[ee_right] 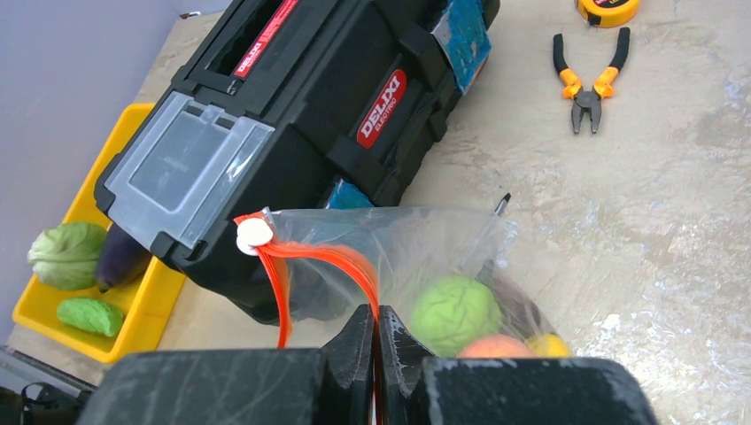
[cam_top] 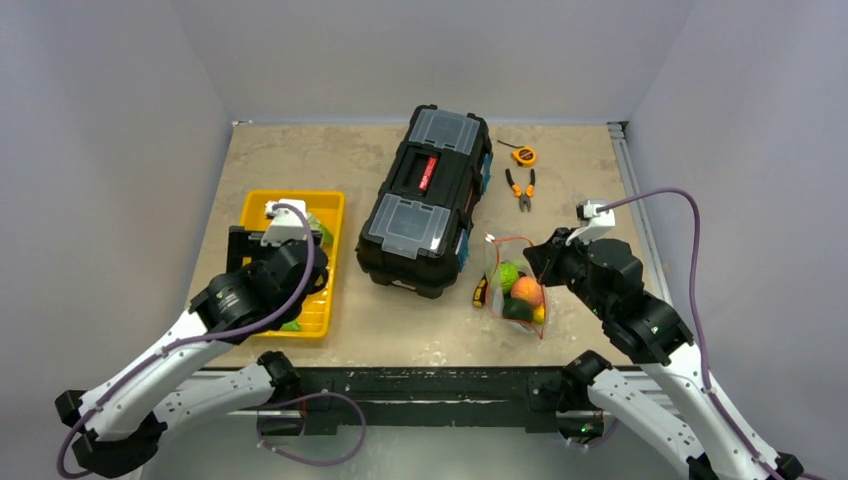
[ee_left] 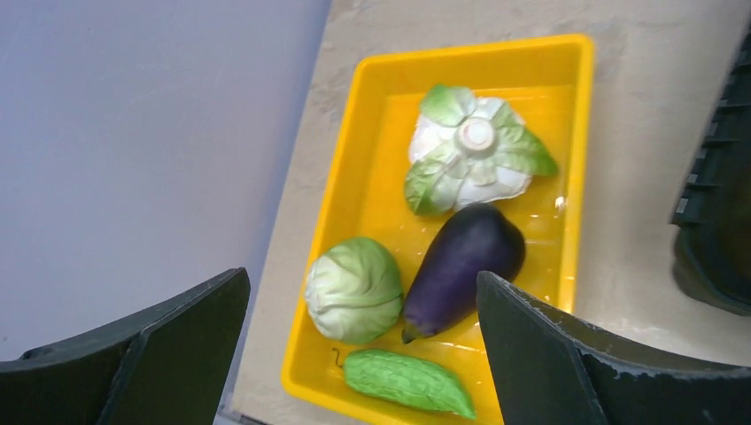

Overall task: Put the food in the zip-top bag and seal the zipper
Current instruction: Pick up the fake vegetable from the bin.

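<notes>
Close by, the right gripper (ee_right: 376, 332) is pinched tight on the zipper (ee_right: 319, 257), holding up the zip-top bag (ee_right: 443, 239) with some food (ee_right: 453, 312) inside; if that thin strip slips, the mouth collapses. Farther left, the left gripper (ee_left: 363, 345) hangs wide open and empty over the yellow tray (ee_left: 580, 106), where the smooth eggplant (ee_left: 460, 266) could squirt free against the cabbage (ee_left: 354, 288).

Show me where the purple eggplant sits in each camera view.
Top external: not visible; the left arm hides that part of the yellow tray.
Left wrist: the eggplant lies mid-frame, in the tray beside the cabbage.
Right wrist: a purple sliver at far left, behind the black toolbox.
Shared landmark: the yellow tray.
</notes>
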Robot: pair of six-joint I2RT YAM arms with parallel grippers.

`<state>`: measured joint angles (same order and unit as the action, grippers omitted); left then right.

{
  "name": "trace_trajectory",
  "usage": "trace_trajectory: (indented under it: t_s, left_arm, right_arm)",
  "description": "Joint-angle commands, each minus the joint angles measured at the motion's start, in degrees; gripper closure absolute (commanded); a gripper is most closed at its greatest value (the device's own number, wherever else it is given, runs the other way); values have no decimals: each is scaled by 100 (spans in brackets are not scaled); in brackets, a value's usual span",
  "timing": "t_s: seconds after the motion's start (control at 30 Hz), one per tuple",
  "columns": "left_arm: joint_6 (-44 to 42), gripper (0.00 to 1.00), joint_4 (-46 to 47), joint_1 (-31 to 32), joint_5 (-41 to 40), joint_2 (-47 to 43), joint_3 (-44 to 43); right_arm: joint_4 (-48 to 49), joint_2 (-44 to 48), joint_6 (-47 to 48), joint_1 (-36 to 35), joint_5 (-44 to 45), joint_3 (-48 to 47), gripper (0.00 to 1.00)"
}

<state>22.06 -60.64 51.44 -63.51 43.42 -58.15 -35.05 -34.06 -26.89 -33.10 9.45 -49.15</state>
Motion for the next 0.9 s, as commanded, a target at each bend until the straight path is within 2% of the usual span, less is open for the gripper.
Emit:
trace_trajectory:
  t_s: [0.0, 0.1, 0.2, 0.33, 0.43, 0.5, 0.57, 0.73, 0.87]
  left_arm:
    - [439, 0, -212, -737, 274, 380, -19]
    - [332, 0, 306, -1466, 1308, 359, 214]
    - [479, 0, 959, -2541, 2986, -63, 575]
    - [1085, 0, 1549, -4107, 4702, -517, 1065]
    - [1617, 0, 1551, -5300, 5613, -353, 1199]
    - [2163, 3, 1314, -5810, 5617, -167, 1246]
    - [2809, 4, 869, -6071, 5197, -26, 1190]
    - [4200, 5, -92, -6144, 4038, 211, 1042]
    - [4878, 9, -377, -6172, 3602, 555, 1055]
  right_arm:
    - [268, 1, 105, -26, 10, 34, 100]
    - [290, 29, 86, -29, -5, 54, 100]
    - [288, 56, 88, -24, -13, 50, 100]
    - [301, 84, 82, -26, -19, 63, 100]
    - [321, 84, 95, -28, -38, 79, 100]
    - [338, 82, 96, -23, -44, 93, 100]
    - [349, 78, 102, -26, -59, 98, 100]
    - [383, 21, 123, -22, -93, 106, 100]
    - [387, -81, 145, -23, -134, 103, 100]
